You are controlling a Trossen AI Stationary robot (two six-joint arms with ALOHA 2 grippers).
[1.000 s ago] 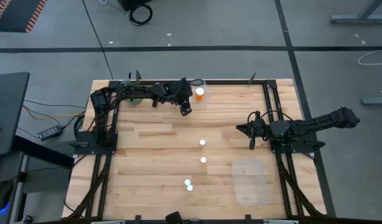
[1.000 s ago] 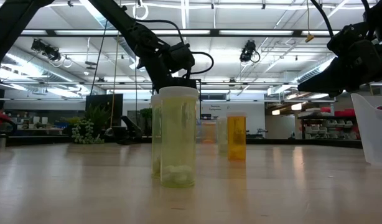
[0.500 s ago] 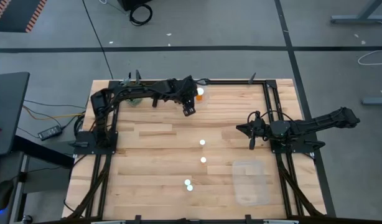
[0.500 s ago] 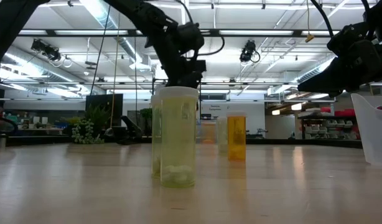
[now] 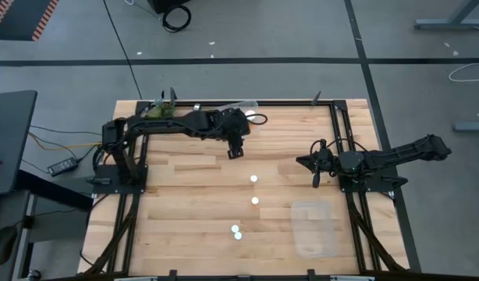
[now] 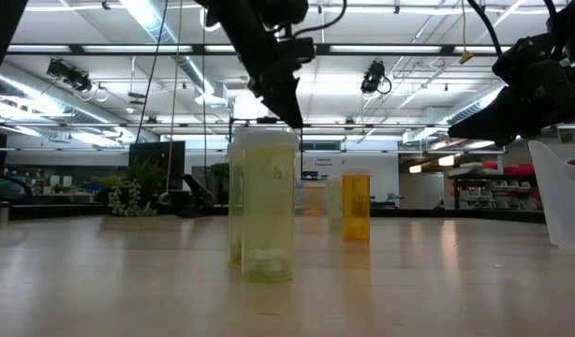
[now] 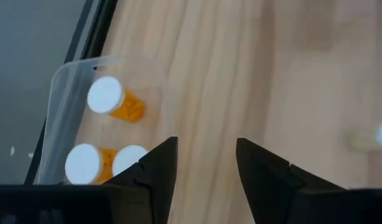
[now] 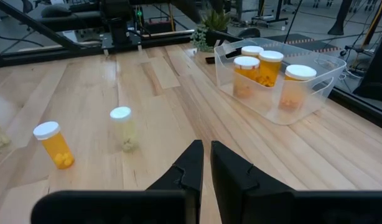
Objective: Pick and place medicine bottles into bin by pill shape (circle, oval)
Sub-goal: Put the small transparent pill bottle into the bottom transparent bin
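Four orange medicine bottles [image 7: 105,98] with white caps stand in a clear bin [image 7: 63,106] at the table's far edge. On the bare wood stand a pale bottle [image 5: 253,179], an orange one [image 5: 255,200] and two pale ones close together [image 5: 236,231], all upright on their bases. My left gripper [image 5: 235,148] hangs open above the table, on the near side of the far bin, with nothing between its fingers [image 7: 160,168]. My right gripper [image 5: 314,165] waits shut at the right, off the table top.
A second clear bin [image 5: 314,226] stands near the table's front right corner, nothing showing inside it. A dark metal frame [image 5: 333,117] runs along the table's edges. Bare wood lies between the far bin and the loose bottles.
My left gripper has risen and drawn back from the far bin toward the table's middle, and the arm now covers part of that bin in the high view. The bottles have kept their places.
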